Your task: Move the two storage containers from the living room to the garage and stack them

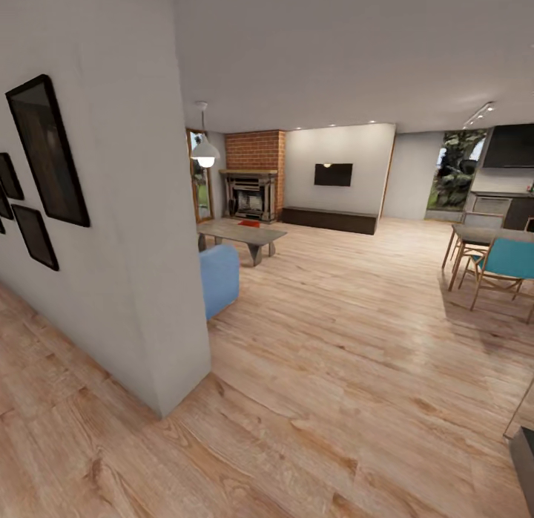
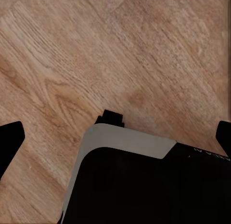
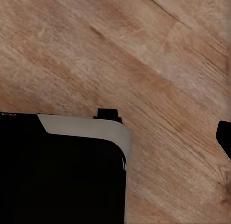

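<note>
Facing the living room from behind a wall corner

Looking past the white wall (image 1: 133,228), an orange-red storage container (image 1: 250,223) lies on the floor before the brick fireplace (image 1: 254,178). Both claws hang over plank floor (image 1: 356,340); their opening cannot be told.

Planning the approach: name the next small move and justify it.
Probably drive forward past the white wall corner toward the coffee table, where a small orange-red object lies by the brick fireplace. Both wrist views look down on wood floor, nothing held.
</note>
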Available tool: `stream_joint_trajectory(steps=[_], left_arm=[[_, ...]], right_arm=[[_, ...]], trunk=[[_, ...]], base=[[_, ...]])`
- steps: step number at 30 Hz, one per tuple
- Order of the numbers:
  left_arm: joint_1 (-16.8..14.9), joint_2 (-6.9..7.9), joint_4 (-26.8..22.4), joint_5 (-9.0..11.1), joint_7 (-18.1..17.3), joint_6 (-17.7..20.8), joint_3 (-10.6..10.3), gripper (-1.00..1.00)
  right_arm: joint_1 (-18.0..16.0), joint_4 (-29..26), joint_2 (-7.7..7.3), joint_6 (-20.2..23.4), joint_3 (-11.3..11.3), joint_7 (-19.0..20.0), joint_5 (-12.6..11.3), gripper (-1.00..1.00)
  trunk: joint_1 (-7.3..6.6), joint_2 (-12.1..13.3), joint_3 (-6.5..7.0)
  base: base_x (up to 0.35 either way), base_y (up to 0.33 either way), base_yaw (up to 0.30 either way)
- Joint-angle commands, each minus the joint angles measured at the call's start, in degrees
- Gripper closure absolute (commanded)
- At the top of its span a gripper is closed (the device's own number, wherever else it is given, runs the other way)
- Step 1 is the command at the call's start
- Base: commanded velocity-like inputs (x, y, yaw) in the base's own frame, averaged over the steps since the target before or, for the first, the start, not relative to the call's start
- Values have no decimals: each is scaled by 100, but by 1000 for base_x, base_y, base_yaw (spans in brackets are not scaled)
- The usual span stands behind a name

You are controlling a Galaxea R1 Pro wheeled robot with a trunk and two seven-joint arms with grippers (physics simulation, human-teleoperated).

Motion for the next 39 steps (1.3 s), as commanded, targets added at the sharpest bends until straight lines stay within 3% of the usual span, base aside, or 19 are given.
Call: stream_joint_trajectory(steps=[1,39], left_arm=[[-4,-1,3,21,9,-15,-4,-100],[-4,10,3,51,9,41,-4,-100]], right_arm=[[-8,17,2,-32,48,-4,-55,-100],[-8,17,-4,-29,61,30,-53,-100]], trunk=[[4,-4,-7],[4,-4,-7]], base=[[325,0,-48],[325,0,-277]])
